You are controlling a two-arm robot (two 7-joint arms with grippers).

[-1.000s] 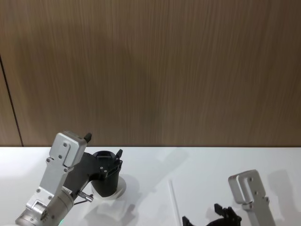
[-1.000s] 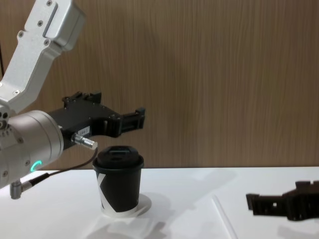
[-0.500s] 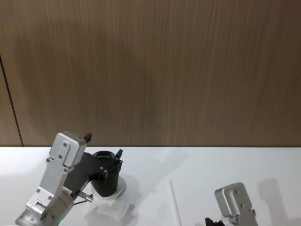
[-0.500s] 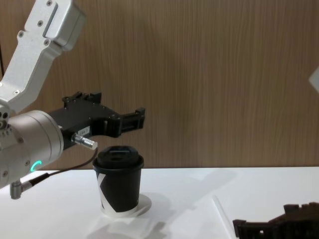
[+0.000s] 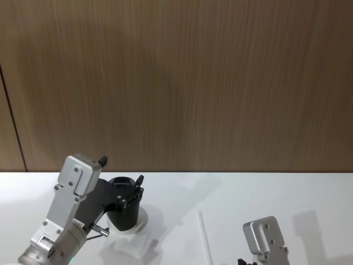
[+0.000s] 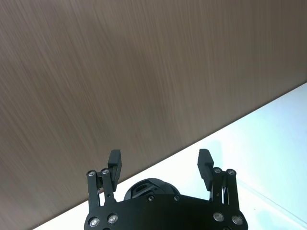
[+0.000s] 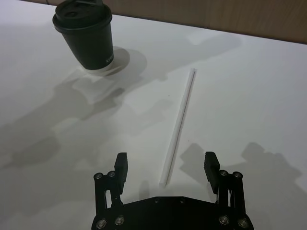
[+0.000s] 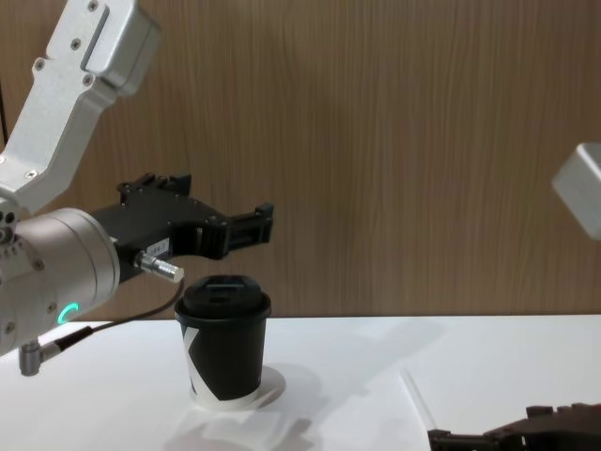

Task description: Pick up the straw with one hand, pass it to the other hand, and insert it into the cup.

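The right gripper hung low over the white table with its jaws spread wide. The straw lay flat, its near end between the open fingers and the rest running ahead of them, not gripped. The left gripper, jaws likewise wide, hovered just above the upright cup, apart from it; its lid hid any contents.

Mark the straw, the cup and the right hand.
straw (image 7: 179, 127): right wrist view, middle of its shaft.
cup (image 8: 230, 357): chest view, black side wall.
right hand (image 7: 166, 162): right wrist view, midway between open fingertips.
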